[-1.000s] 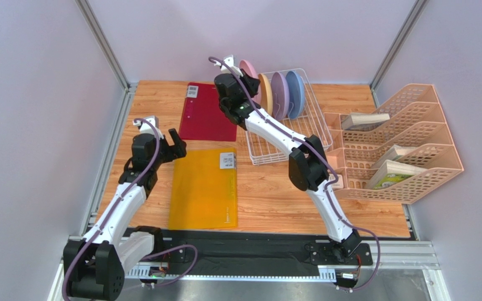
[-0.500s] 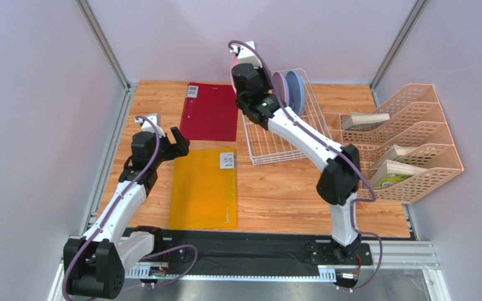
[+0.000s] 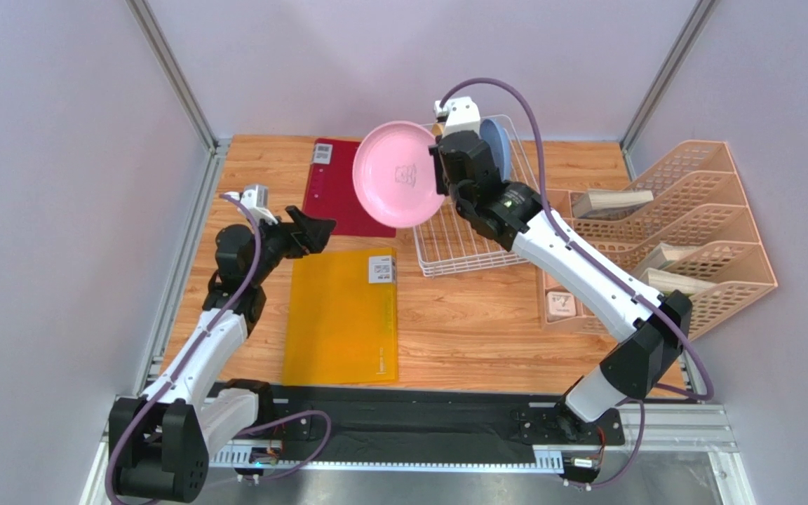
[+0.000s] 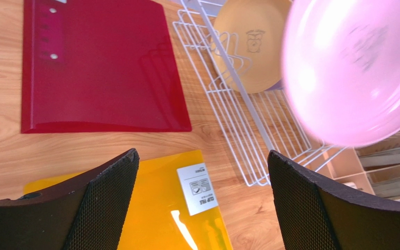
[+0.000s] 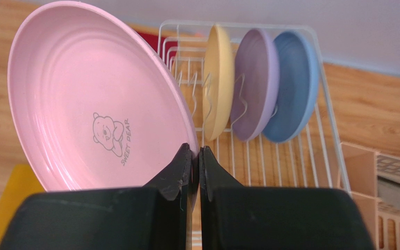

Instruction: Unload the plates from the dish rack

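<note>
The pink plate (image 5: 82, 104) looked like smooth, glossy plastic; the dish rack (image 3: 471, 249) was thin white wire. The counter (image 3: 461, 326) showed matt wood grain, the red folder (image 4: 98, 67) shiny translucent plastic.

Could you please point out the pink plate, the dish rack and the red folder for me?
pink plate (image 5: 95, 104), right wrist view, inner face.
dish rack (image 3: 471, 242), top external view, front wire floor.
red folder (image 4: 103, 62), left wrist view, flat cover.
</note>
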You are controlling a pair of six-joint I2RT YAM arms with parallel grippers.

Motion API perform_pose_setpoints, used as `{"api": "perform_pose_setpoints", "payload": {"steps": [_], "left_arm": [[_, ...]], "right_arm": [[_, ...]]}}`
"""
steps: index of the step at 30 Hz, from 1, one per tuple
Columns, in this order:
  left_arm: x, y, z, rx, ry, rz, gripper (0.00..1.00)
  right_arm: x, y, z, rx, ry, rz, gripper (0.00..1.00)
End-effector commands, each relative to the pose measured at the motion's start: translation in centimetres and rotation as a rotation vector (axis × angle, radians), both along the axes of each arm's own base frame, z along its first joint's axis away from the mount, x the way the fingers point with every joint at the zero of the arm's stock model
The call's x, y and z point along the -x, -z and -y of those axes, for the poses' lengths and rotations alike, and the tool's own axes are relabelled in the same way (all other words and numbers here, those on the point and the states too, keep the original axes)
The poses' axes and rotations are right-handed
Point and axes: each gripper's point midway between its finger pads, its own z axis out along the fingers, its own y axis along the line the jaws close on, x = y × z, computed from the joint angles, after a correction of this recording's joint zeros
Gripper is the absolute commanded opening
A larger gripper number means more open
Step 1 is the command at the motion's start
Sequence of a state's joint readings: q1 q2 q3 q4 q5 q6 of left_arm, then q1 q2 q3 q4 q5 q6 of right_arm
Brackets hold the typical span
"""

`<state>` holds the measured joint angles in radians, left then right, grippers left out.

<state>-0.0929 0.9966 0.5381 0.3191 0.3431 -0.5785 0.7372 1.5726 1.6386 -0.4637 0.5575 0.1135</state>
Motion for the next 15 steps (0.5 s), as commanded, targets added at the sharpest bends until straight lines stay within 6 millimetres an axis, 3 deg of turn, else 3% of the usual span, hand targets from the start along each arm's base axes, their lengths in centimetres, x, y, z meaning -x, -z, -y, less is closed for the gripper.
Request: {"api": "perform_pose_setpoints", "payload": {"steps": [1, 8, 15], "left_arm": [[0.5, -3.8, 1.7, 0.097, 0.064, 0.133, 0.97], [0.0, -3.1, 2.4, 0.120, 0.073, 0.114, 0.96], [-1.2, -1.8, 3.6, 0.121, 0.099, 0.082, 0.88]], "right_arm": [[1.7, 1.3, -2.2, -0.130, -0.103, -0.064, 0.00], [2.5, 3.2, -3.7, -0.180, -0.166, -0.121, 0.00], [3.7, 4.5, -5.6, -0.245, -0.258, -0.181, 0.00]]}}
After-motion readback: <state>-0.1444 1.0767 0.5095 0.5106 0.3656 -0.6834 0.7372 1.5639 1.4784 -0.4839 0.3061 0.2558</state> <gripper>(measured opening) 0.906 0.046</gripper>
